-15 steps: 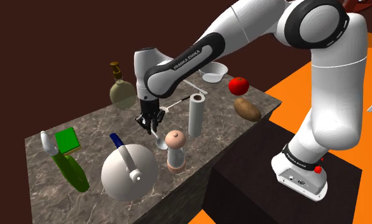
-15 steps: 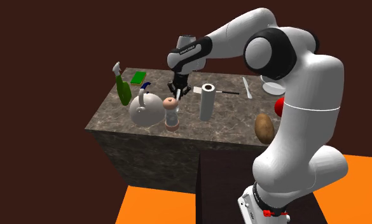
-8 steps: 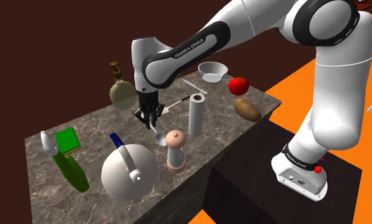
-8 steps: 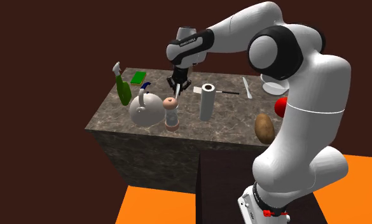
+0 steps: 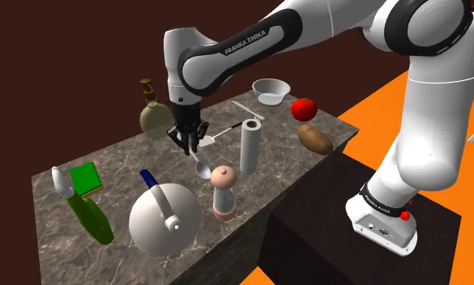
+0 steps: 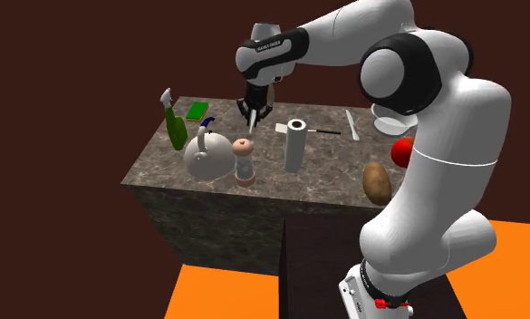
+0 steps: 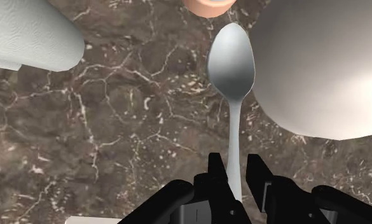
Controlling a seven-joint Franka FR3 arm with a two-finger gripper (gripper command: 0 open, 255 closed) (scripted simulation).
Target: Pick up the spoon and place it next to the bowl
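Raised higher than before, the black end effector (image 5: 188, 141) pinches the silver spoon (image 5: 201, 168), which hangs lengthwise down; the white bowl (image 5: 271, 91) lies upper right.

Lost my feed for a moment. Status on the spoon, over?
Gripper shut on spoon handle. Scoop end hangs down, beside kettle. Paper towel roll upright toward the white bowl, possible obstacle.

kettle (image 5: 164, 219) | pepper mill (image 5: 223, 193) | paper roll (image 5: 249, 146) | tomato (image 5: 305, 108) | potato (image 5: 314, 138) | green bottle (image 5: 89, 214)
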